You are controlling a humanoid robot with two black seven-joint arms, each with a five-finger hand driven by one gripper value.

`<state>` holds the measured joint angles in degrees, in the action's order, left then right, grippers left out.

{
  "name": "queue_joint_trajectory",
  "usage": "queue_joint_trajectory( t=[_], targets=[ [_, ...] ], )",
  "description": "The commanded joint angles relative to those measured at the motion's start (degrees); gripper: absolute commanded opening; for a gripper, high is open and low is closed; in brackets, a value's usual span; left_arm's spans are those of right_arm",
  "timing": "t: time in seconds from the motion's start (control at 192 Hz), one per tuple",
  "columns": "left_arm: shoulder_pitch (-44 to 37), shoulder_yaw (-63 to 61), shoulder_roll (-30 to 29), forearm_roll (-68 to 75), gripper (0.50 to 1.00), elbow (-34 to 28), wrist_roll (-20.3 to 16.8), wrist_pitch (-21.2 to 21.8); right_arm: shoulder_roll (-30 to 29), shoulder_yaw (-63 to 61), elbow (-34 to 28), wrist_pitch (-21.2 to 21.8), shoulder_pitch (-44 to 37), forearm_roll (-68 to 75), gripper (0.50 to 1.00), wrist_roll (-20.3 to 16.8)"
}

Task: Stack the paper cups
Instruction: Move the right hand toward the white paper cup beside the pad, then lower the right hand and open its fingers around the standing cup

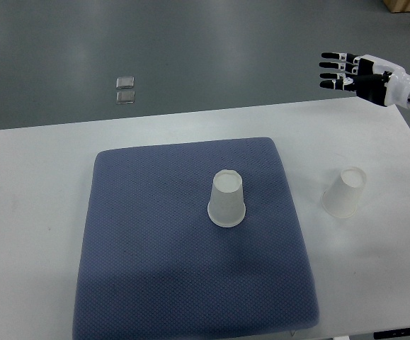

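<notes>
Right hand (346, 71): fingers spread apart, empty, beyond table's far right corner.
Cup 1 (227, 199): inverted, mat (134, 248) centre.
Cup 2 (345, 191): inverted, bare table (35, 184), near right edge.

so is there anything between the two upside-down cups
No. In the top view, between the cup on the mat and the cup on the table there is only the blue mat and bare white table.
</notes>
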<state>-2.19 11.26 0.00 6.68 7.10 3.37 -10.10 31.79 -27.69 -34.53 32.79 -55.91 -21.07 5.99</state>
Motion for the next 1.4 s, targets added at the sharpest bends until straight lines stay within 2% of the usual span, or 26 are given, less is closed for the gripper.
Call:
queue_joint_trajectory(
  t=[0.0,0.125,0.255,0.4,0.577,0.723,0.915,1.196,1.393],
  targets=[
    [0.0,0.0,0.0,0.0,1.0,0.0,0.0,0.1,3.5,0.0,-6.4,0.9,0.0,-7.1,0.921,1.5],
    [0.0,0.0,0.0,0.0,1.0,-0.1,0.0,0.0,8.2,0.0,-14.9,0.8,0.0,-19.9,0.921,1.9],
    [0.0,0.0,0.0,0.0,1.0,-0.1,0.0,0.0,9.2,0.2,-18.1,1.2,0.1,-30.5,0.921,4.0],
    [0.0,0.0,0.0,0.0,1.0,-0.1,0.0,0.1,13.6,5.0,-21.6,0.3,0.2,-40.3,0.919,7.2],
    [0.0,0.0,0.0,0.0,1.0,0.0,0.0,0.0,16.1,9.8,-25.3,-2.6,0.5,-44.1,0.917,7.7],
    [0.0,0.0,0.0,0.0,1.0,-0.1,0.0,0.0,16.5,11.8,-26.1,-4.8,0.5,-46.5,0.917,8.9],
    [0.0,0.0,0.0,0.0,1.0,0.0,0.0,0.0,17.3,11.9,-26.1,-5.3,0.4,-48.3,0.917,9.4],
    [0.0,0.0,0.0,0.0,1.0,0.0,0.0,0.0,20.2,12.0,-26.3,-5.5,0.8,-51.3,0.917,13.3],
    [0.0,0.0,0.0,0.0,1.0,0.0,0.0,0.0,21.1,12.7,-28.0,-7.0,1.6,-51.4,0.917,13.5]
  ],
)
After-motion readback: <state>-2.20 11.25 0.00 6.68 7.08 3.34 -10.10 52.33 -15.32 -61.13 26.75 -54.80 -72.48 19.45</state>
